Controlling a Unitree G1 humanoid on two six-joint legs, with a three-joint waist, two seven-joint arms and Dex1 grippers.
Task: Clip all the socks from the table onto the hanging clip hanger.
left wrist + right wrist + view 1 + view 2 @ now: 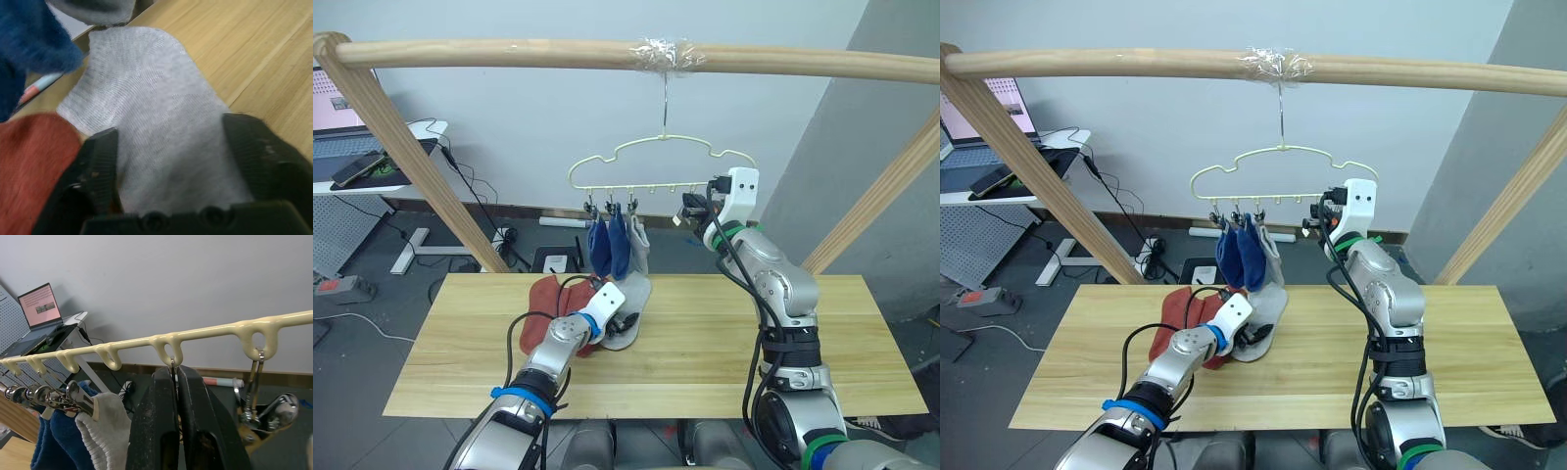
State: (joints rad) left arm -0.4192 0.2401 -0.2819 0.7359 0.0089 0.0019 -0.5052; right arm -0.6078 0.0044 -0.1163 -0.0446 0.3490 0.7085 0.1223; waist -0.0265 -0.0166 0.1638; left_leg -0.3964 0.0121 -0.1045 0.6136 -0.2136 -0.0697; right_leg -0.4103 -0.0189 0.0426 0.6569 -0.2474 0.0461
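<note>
Socks first: two blue socks (610, 245) and one grey sock (640, 247) are already clipped to the clip hanger (661, 164) up at centre frame. Another grey sock (156, 142) and the rust-red socks (540, 313) are left on the table (705, 352), lower left of centre. The left gripper (171, 161) is spread wide over that grey sock, jaws released. The right gripper (177, 396) is seen up at the hanger, right of centre, jaws clenched on a clip (172, 366).
</note>
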